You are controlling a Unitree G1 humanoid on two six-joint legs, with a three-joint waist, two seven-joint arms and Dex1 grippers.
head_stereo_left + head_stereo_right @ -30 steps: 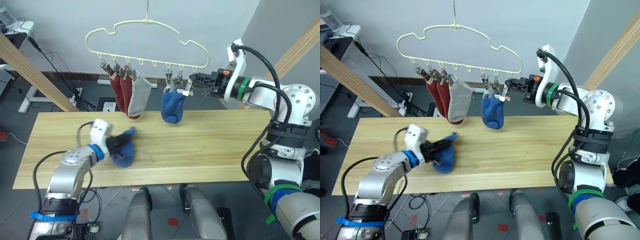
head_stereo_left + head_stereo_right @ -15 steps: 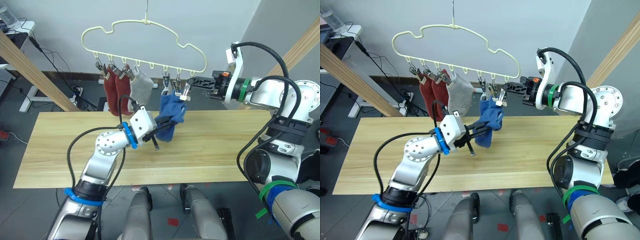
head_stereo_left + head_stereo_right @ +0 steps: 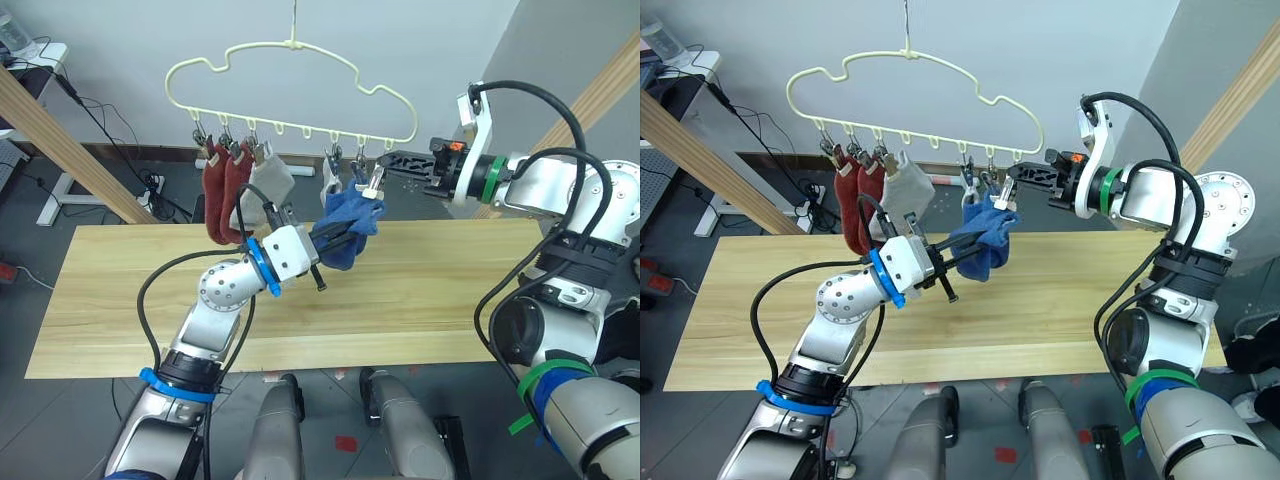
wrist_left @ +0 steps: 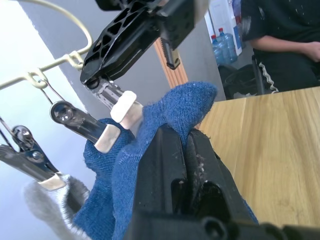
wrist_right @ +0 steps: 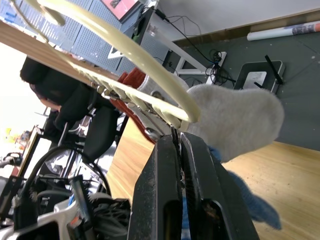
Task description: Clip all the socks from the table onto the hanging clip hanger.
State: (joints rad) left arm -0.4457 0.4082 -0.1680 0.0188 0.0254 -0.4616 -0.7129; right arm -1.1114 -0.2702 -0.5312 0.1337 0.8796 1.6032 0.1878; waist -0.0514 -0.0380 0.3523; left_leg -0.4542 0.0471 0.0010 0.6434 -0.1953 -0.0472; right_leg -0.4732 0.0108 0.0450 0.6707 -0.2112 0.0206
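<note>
The cream clip hanger (image 3: 292, 45) hangs above the table (image 3: 450, 280). Two rust red socks (image 3: 212, 200) and a light grey sock (image 3: 270, 185) dangle from its left clips. My left gripper (image 3: 345, 233) is shut on a blue sock (image 3: 352, 212), held up just under the right-hand clips. In the left wrist view that blue sock (image 4: 175, 107) wraps over my left gripper (image 4: 186, 135), and a second blue sock (image 4: 97, 155) hangs from a clip beside it. My right gripper (image 3: 385, 158) is shut on the end clip (image 4: 122, 106), pinching its metal arms (image 5: 176, 131).
Thick wooden poles slant at the left (image 3: 60, 150) and at the right (image 3: 600, 95). A white desk (image 3: 40, 55) and floor cables lie beyond the table's far left corner. A seated person (image 4: 285, 25) in dark clothes is past the table's end.
My left arm has lifted the blue sock off the table and carried it up and right to the clips. The hanger and hanging socks have swayed slightly. The right gripper has stayed on its clip.
</note>
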